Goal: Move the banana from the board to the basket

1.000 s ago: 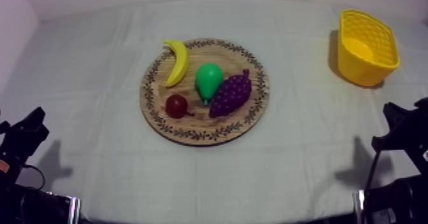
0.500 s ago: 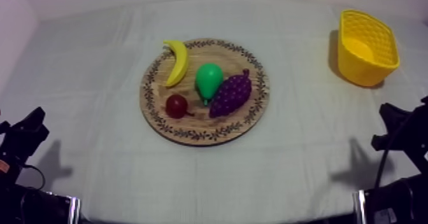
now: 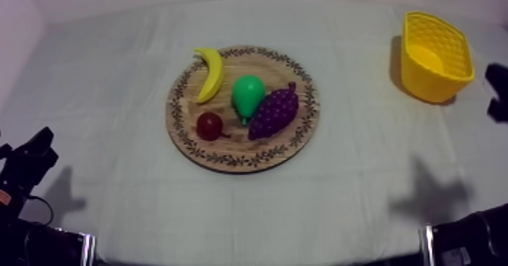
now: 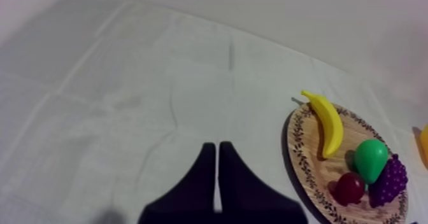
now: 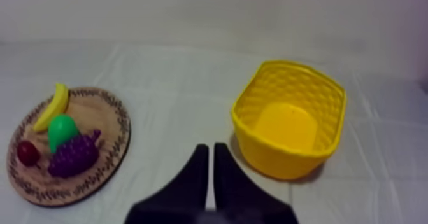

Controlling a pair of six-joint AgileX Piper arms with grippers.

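The yellow banana (image 3: 209, 74) lies on the far left rim of the round wooden board (image 3: 227, 146), beside a green pear (image 3: 247, 95). The yellow basket (image 3: 446, 80) stands empty at the far right of the table. My left gripper (image 3: 43, 139) rests low at the near left, well away from the board; in the left wrist view its fingers (image 4: 216, 153) lie together as a narrow wedge, shut on nothing. My right gripper (image 5: 211, 153) is likewise shut on nothing and hangs in front of the basket (image 5: 286, 66). My right arm (image 3: 497, 91) is raised at the table's right edge.
A bunch of purple grapes (image 3: 274, 112) and a small red fruit (image 3: 209, 125) also lie on the board. Grey-white cloth covers the table between board and basket.
My right arm has lifted from its low spot at the near right and moved up along the right edge, close to the basket. The left arm and the fruit have stayed put.
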